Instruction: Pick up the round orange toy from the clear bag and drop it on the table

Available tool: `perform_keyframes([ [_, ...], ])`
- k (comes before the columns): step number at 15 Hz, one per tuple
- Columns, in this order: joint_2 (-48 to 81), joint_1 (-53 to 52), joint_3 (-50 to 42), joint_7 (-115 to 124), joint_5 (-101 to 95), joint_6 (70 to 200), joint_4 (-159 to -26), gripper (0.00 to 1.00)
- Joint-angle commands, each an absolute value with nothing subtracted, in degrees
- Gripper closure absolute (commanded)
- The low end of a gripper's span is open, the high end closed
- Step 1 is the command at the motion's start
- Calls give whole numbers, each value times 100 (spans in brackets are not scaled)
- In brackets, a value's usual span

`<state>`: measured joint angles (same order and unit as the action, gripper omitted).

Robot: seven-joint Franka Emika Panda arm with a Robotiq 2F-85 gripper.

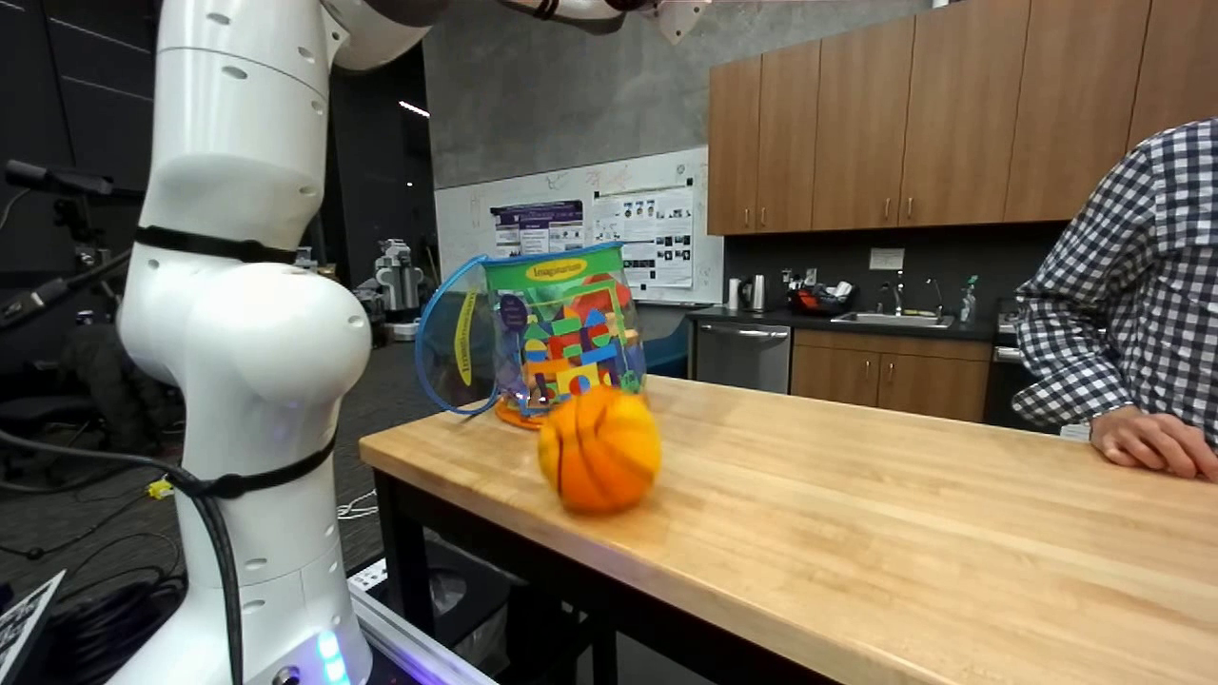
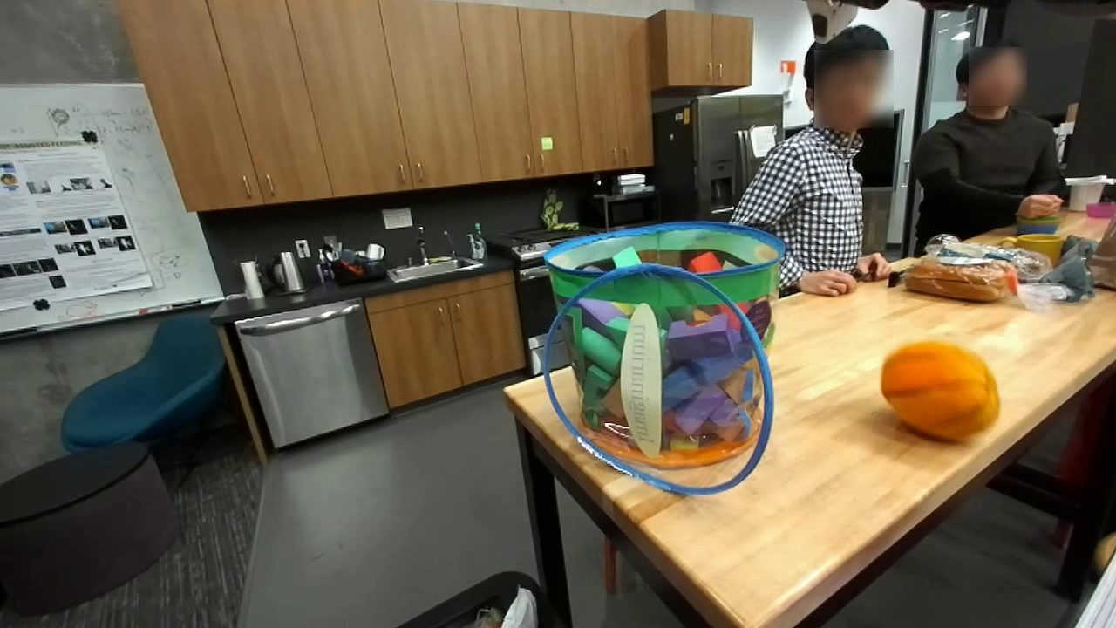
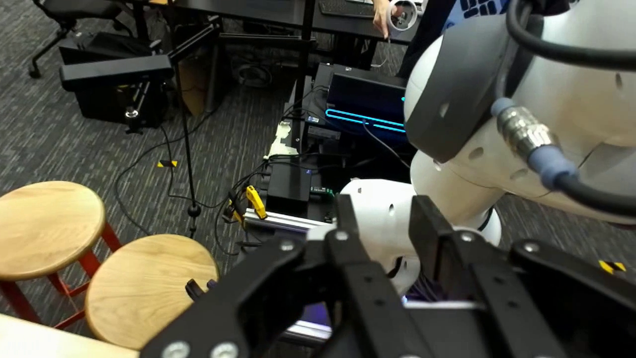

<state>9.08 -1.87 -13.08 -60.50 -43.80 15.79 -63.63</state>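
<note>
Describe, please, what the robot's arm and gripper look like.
The arm is white and rounded, with black straps, blue base lights and a black cable with a silvery connector; the gripper is black and angular, with two fingers and silvery screws.

The wrist view's bottom edge is cutting off the claw [image 3: 383,219], whose fingers [image 3: 346,214] are partly hiding the arm [image 3: 467,169]; left of the claw, a stool [image 3: 47,231] is being cropped too. Both exterior views are showing a blurred orange ball [image 1: 601,447].
</note>
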Motion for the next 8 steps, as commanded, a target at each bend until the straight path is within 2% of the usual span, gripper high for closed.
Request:
perform_keyframes([
  [1,859,-219,-1344,-6123,-4385,1579,-6427,59],
  [2,811,-238,-1364,-6157,-4385,1579,-6475,51],
  [3,771,-244,-1372,-6173,-4385,1579,-6511,47],
  [8,712,-264,-1373,-6192,-4385,1579,-6571,46],
])
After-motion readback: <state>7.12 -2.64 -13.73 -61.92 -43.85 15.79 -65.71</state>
